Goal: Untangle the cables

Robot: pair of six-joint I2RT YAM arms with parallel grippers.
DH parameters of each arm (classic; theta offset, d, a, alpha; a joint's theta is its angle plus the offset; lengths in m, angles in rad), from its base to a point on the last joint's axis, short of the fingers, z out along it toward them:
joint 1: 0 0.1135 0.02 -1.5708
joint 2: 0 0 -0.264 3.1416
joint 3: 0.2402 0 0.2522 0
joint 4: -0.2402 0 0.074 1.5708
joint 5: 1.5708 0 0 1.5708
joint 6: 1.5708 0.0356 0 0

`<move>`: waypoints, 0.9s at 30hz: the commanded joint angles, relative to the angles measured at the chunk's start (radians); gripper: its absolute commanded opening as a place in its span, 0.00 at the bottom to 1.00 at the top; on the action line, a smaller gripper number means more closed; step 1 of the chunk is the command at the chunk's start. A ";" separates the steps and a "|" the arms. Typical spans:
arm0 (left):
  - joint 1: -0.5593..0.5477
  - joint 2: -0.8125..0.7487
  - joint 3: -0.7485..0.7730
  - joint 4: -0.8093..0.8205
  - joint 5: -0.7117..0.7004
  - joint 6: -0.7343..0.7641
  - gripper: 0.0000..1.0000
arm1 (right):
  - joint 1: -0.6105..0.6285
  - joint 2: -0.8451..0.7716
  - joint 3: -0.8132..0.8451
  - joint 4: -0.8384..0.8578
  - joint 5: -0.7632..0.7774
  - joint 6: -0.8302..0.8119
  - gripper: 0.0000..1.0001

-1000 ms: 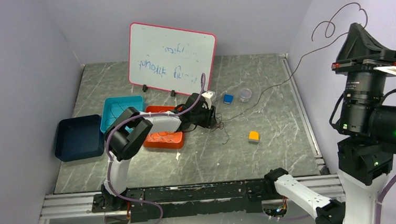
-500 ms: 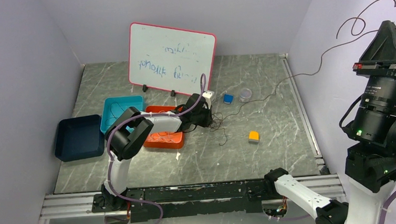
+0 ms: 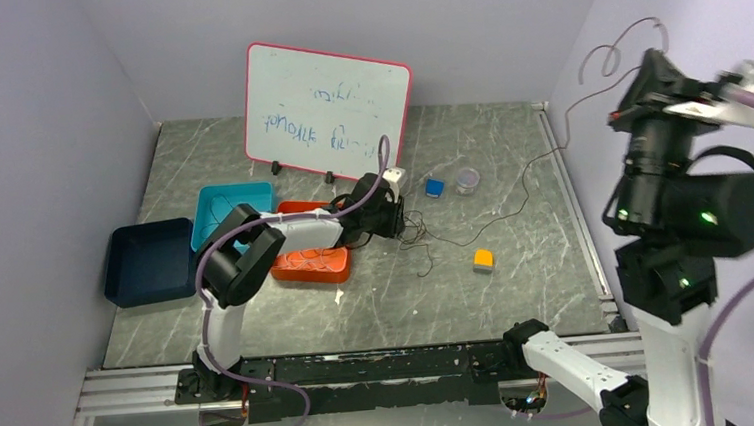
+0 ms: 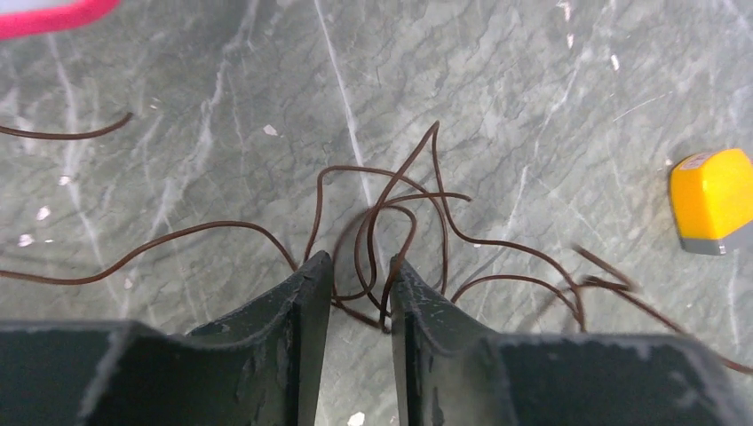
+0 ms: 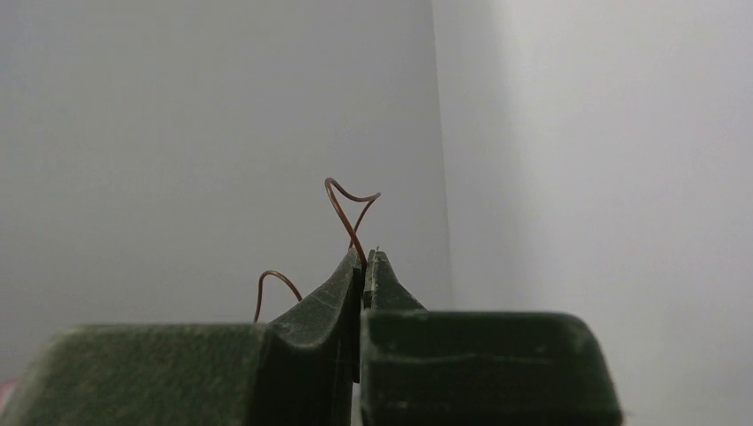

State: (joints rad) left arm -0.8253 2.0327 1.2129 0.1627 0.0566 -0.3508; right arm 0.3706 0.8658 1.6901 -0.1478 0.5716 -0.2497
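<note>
Cables [image 4: 382, 222] tangle on the table [image 4: 533, 89] at the slightly spread left hand [image 4: 360, 266]; right hand [image 5: 364, 257] pinches one strand [image 5: 342, 209] aloft.

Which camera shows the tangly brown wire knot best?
The left wrist view: the brown wire knot is close up, with every loop clear. The top external view shows it only as a tiny squiggle. The right wrist view shows just a wire end pinched in shut jaws, no knot.

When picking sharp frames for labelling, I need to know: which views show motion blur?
Top external: right arm smeared by motion, whiteboard sharp. Left wrist: brown wire crisp by the left gripper, smeared at its far-right loop. Right wrist: wire pinched in the right gripper sharp against plain wall.
</note>
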 commanded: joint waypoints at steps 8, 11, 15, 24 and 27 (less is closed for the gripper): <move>0.025 -0.238 0.005 -0.009 -0.053 0.066 0.54 | 0.007 0.074 -0.103 -0.128 0.035 0.059 0.00; 0.029 -0.299 -0.023 0.063 0.018 0.093 0.59 | 0.007 0.113 -0.065 -0.189 0.014 0.089 0.00; 0.029 -0.362 -0.015 0.148 0.160 0.125 0.67 | 0.007 0.139 -0.064 -0.229 -0.005 0.144 0.00; -0.013 -0.362 0.131 0.243 0.370 0.071 0.81 | 0.007 0.178 -0.078 -0.256 -0.043 0.350 0.00; -0.029 -0.342 0.139 0.310 0.410 0.020 0.88 | 0.007 0.193 -0.090 -0.261 -0.056 0.435 0.00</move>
State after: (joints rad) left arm -0.8303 1.6737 1.3148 0.3397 0.3504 -0.2703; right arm 0.3706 1.0519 1.6043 -0.3954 0.5381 0.0368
